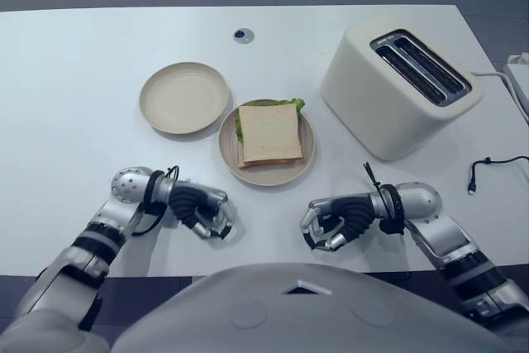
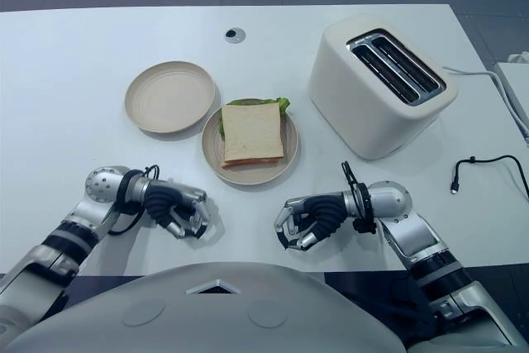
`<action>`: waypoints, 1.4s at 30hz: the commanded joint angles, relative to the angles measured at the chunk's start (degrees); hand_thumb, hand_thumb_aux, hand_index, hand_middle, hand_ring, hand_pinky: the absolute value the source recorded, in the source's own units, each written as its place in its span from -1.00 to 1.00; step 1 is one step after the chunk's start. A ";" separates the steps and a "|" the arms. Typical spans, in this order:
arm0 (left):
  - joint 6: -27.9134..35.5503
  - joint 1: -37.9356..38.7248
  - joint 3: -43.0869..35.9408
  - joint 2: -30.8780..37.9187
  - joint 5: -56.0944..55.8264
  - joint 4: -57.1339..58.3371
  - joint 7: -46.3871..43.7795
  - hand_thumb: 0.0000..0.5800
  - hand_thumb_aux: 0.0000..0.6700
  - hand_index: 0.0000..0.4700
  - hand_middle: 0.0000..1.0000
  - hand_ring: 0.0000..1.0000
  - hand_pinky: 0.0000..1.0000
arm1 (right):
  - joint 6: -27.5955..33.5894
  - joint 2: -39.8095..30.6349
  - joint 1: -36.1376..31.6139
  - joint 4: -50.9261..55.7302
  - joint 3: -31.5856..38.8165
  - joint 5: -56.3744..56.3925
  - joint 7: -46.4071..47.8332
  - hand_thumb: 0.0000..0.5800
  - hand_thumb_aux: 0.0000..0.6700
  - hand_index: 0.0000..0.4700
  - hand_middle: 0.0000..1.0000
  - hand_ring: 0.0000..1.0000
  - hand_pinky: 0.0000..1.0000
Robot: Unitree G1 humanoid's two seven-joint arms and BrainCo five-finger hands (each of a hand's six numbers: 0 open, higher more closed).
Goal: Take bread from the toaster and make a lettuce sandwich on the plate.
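Sandwich (image 1: 269,133), with lettuce (image 1: 295,104) showing at its far edge, lies on the plate (image 1: 266,175) at table centre. A second plate (image 1: 183,97) sits just beside it, far-left. The toaster (image 1: 397,84) stands to the right. Left hand (image 1: 201,208) and right hand (image 1: 335,221) move near the table's near edge, fingers curled on nothing. The right eye view takes in more table right of the black cable (image 2: 488,167).

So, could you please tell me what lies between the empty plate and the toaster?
The second plate holding the sandwich sits between the empty plate and the toaster, as both eye views show.
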 commanded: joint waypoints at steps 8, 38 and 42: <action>-5.22 -14.87 9.53 -17.06 29.25 24.58 48.02 -0.85 -0.92 -0.92 0.73 0.73 0.73 | -3.99 17.85 -21.20 31.47 -3.68 -28.80 -47.09 1.00 1.00 1.00 1.00 1.00 1.00; -3.06 -13.54 23.19 -24.95 0.59 5.74 46.01 -1.00 -1.00 -1.00 -1.00 -1.00 -1.00 | -22.67 28.59 -22.52 22.33 -17.09 -6.96 -54.30 -1.00 -1.00 -1.00 -1.00 -1.00 -1.00; -3.39 -13.77 23.75 -25.50 1.93 6.26 46.03 -1.00 -1.00 -1.00 -1.00 -1.00 -1.00 | -22.80 29.12 -22.67 22.22 -17.72 -7.24 -54.10 -1.00 -1.00 -1.00 -1.00 -1.00 -1.00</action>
